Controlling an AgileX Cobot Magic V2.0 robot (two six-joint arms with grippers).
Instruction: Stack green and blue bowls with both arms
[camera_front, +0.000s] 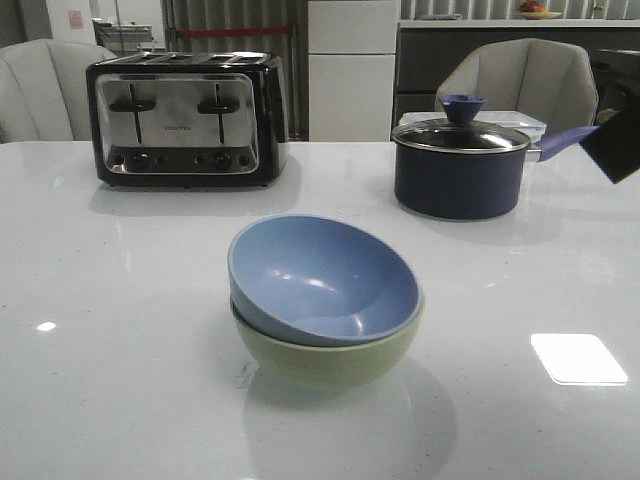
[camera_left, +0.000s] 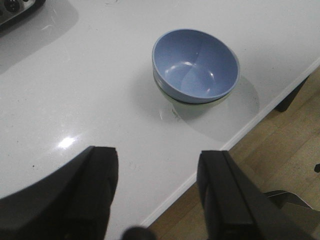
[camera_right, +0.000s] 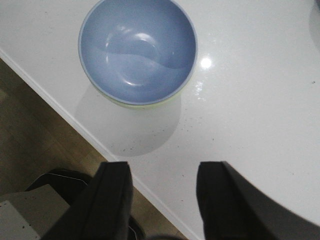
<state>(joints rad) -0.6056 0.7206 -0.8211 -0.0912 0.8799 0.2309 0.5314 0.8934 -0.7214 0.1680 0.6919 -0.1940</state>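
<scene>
Blue bowl (camera_front: 320, 275) sits nested, tilted, in green bowl (camera_front: 330, 360) near the tabletop's (camera_front: 120, 330) front edge. I read both end effectors, left (camera_left: 157, 192) and right (camera_right: 162, 192), part open and empty, well clear; stack looks done

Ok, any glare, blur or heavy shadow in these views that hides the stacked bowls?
Front view: a bright window glare patch sits on the table, clear of the blue bowl and green bowl. Left wrist view: the near fingers are soft, the bowls sharp. Right wrist view: small highlights inside the blue bowl, a soft shadow beside it, nothing hidden.
</scene>
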